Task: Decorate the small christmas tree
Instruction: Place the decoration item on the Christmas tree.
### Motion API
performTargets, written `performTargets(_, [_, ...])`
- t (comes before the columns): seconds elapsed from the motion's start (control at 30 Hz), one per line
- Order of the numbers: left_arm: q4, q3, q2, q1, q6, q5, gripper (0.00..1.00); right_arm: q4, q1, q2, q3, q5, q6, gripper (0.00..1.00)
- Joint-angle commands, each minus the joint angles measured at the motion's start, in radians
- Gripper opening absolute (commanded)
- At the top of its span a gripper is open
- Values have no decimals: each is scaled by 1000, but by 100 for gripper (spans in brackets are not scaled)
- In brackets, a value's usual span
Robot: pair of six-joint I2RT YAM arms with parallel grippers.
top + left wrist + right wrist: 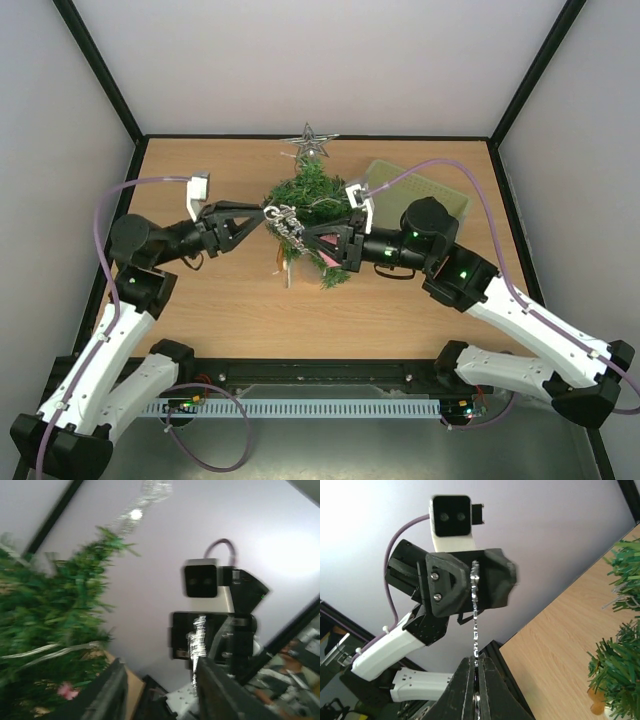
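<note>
Recorded: small christmas tree (310, 195) dark green; star topper (310, 141) silver, glittered; garland (285, 222) silver, sparkling; basket (445, 195) pale green; desk (220, 300) light brown wood grain; one ornament (65, 690) pink

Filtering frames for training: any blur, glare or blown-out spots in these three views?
Top external: sharp, evenly lit, the small christmas tree crisp. Left wrist: motion-blurred, tree smeared, and a bright washed-out patch on the wall at upper right. Right wrist: mostly sharp, the silver garland glints, and the wall is blown out at upper left.
</note>
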Motion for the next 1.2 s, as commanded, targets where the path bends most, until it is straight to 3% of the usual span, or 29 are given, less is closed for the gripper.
performTargets(0.0, [-263, 56, -6, 42, 174, -121, 48, 20, 33, -18, 0, 107, 13, 2])
performTargets(0.13, [-449, 96, 8, 85, 313, -235, 58, -43, 63, -6, 12, 210, 12, 2])
performTargets(0.27, [-502, 75, 38, 139, 360, -288, 56, -97, 111, 30, 41, 343, 16, 2])
performTargets(0.43, [-464, 26, 83, 201, 339, -253, 53, -158, 209, 119, 125, 544, 2, 2])
performTargets(0.67, [-603, 97, 52, 208, 434, -274, 51, -364, 255, 257, 292, 738, 8, 2])
performTargets(0.87, [-665, 136, 19, 181, 469, -252, 44, -459, 256, 294, 339, 801, 9, 2])
performTargets(1.17, [-584, 123, -38, 74, 430, -234, 36, -464, 257, 327, 345, 819, 1, 2])
